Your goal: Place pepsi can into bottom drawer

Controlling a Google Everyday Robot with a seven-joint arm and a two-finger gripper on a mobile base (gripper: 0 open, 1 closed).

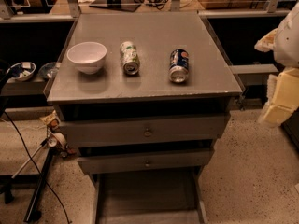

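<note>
The pepsi can (179, 66), dark blue with a red-and-white logo and silver ends, lies on its side on the grey cabinet top, right of centre. The bottom drawer (145, 196) is pulled out at the foot of the cabinet, a wide shallow grey tray with raised side walls and nothing visible in it. My gripper (281, 97) shows as pale white and yellowish parts at the right edge of the view, right of the cabinet and apart from the can. It holds nothing that I can see.
A green-and-white can (130, 57) lies on its side left of the pepsi can. A white bowl (87, 56) stands at the top's left. Two upper drawers with small knobs (147, 133) stick out slightly. Cables and a stand lie on the floor at left.
</note>
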